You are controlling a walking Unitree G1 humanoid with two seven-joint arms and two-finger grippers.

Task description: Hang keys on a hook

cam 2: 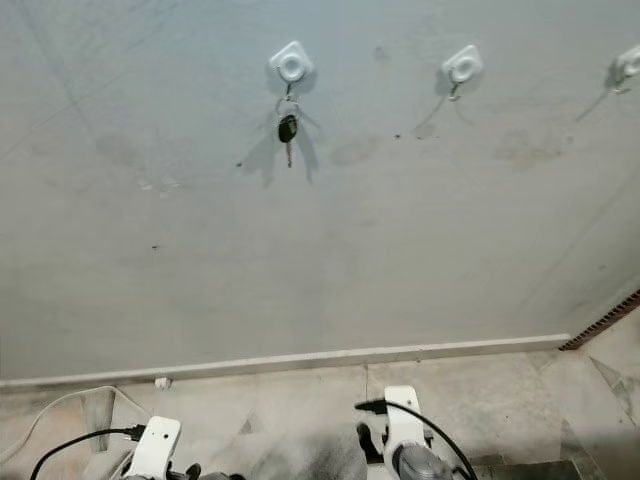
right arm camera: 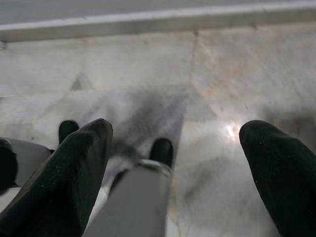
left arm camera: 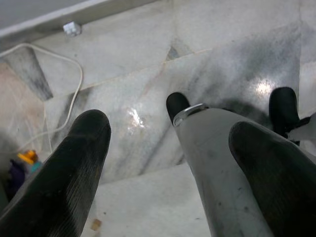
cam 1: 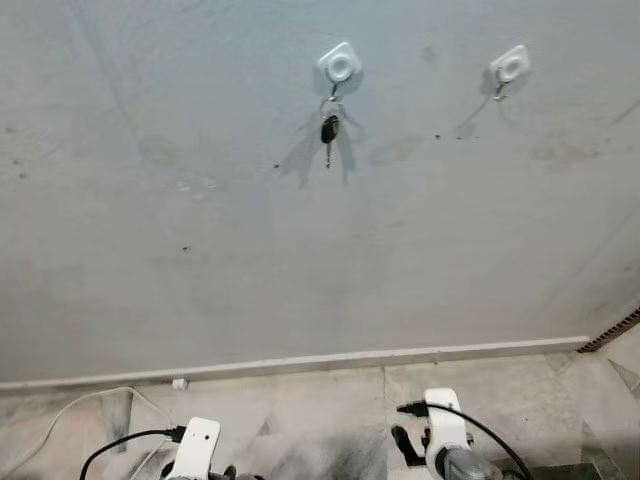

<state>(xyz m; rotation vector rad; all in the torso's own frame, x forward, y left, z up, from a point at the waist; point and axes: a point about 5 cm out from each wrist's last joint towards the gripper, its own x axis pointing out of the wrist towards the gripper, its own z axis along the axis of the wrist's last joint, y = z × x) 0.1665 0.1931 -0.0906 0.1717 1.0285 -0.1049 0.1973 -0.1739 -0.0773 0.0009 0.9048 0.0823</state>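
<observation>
Left eye view shows the dark-headed keys already hanging from the white square wall hook, while left gripper and right gripper, both spread and empty, point floorward; hanging judged complete, only verification remaining.

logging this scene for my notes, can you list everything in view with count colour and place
hooks: three, white, in a row high on the grey wall
keys: one bunch, dark, hanging from the leftmost hook
baseboard: one, white, where wall meets floor
cable: one, white, looping over the marble floor at the left
small items: a few, orange and purple, on the floor by the cable
left tool: one, black fingers open, hanging over the floor
right tool: one, black fingers open, hanging over the floor
</observation>
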